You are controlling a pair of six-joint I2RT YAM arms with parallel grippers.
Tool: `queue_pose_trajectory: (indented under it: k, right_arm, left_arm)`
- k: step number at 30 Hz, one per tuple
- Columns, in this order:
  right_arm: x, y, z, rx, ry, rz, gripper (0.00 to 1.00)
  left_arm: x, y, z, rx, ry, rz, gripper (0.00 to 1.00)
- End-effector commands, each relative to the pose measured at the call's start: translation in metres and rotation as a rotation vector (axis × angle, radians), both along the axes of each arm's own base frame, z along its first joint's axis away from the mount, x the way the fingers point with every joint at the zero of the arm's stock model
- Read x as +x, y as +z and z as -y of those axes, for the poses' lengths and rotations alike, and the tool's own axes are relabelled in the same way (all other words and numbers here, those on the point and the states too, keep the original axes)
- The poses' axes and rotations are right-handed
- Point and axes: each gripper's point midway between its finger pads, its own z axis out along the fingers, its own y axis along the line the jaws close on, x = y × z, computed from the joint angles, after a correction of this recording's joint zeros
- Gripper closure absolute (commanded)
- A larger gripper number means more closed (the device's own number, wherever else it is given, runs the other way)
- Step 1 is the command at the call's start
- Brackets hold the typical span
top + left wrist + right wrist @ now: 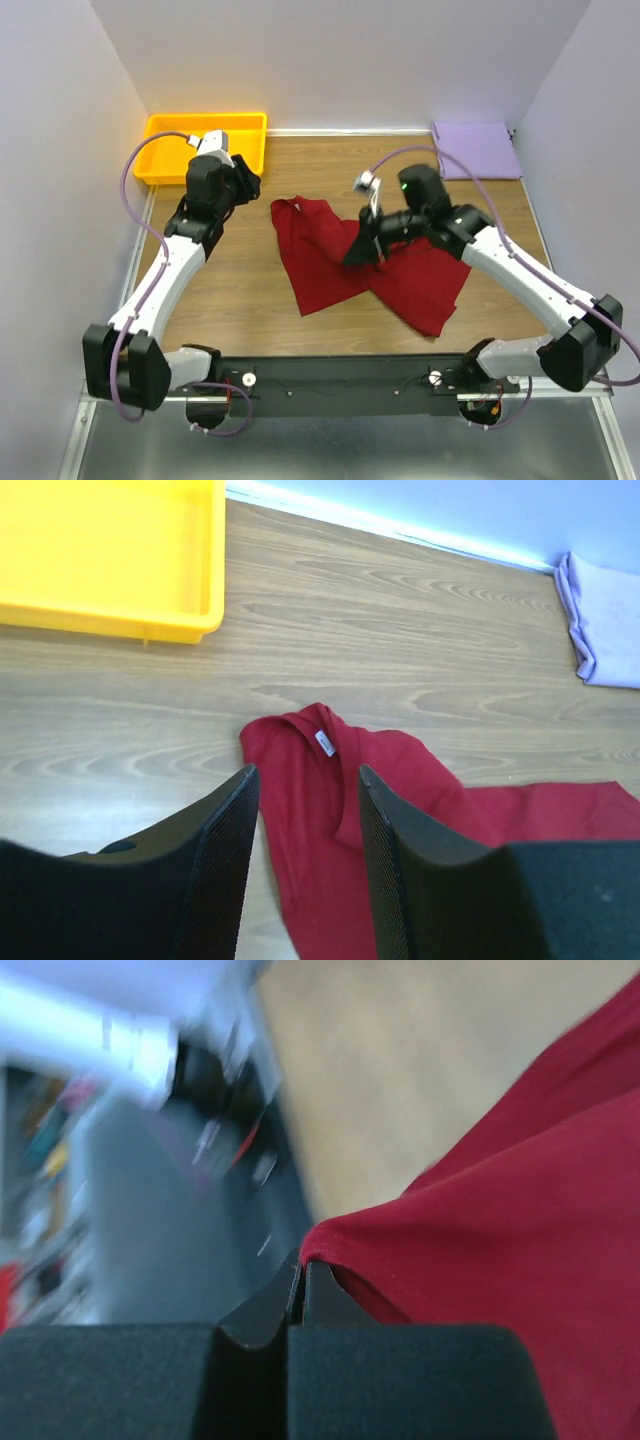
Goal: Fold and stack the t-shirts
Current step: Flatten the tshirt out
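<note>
The deep red t-shirt lies crumpled in the middle of the wooden table, its collar and white label towards the left in the left wrist view. My right gripper is shut on a hemmed edge of the red shirt and lifts that fold above the table. My left gripper is open and empty, hovering left of the shirt's collar; its fingers frame the red cloth below. The pale lavender t-shirt lies folded flat at the back right corner and also shows in the left wrist view.
A yellow-orange plastic tray stands at the back left corner, partly under my left arm; it also shows in the left wrist view. White walls close in the table on three sides. Bare wood lies between the tray and the lavender shirt.
</note>
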Motion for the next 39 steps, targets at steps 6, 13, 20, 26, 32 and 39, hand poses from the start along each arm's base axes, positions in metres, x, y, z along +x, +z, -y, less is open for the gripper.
queue_pose_trajectory:
  k: [6,13,20,26,32,39]
  right_arm:
    - [-0.138,-0.115,0.004,-0.363,0.36,-0.388,0.56]
    - [-0.043,-0.126,-0.002,-0.579,0.043,-0.072,0.29]
    - [0.041,-0.218,-0.005,-0.89,-0.213,-0.029,0.48]
    - [0.091,-0.266,-0.015,-0.981,-0.362,0.057,0.61]
    - [0.152,-0.295,-0.028,-1.034,-0.458,0.144,0.6]
    - [0.25,-0.281,-0.038,-0.941,-0.609,0.209,0.59]
  left_arm:
    - [-0.052,-0.009,-0.025,0.073,0.031,0.065,0.48]
    - [-0.073,-0.003,-0.044,0.118,0.085,0.177,0.47]
    - [-0.072,-0.016,-0.049,0.135,0.109,0.171,0.47]
    - [-0.07,-0.023,-0.052,0.152,0.122,0.143,0.47]
    - [-0.067,-0.024,-0.053,0.159,0.127,0.133,0.47]
    - [-0.067,-0.027,-0.055,0.165,0.135,0.127,0.47]
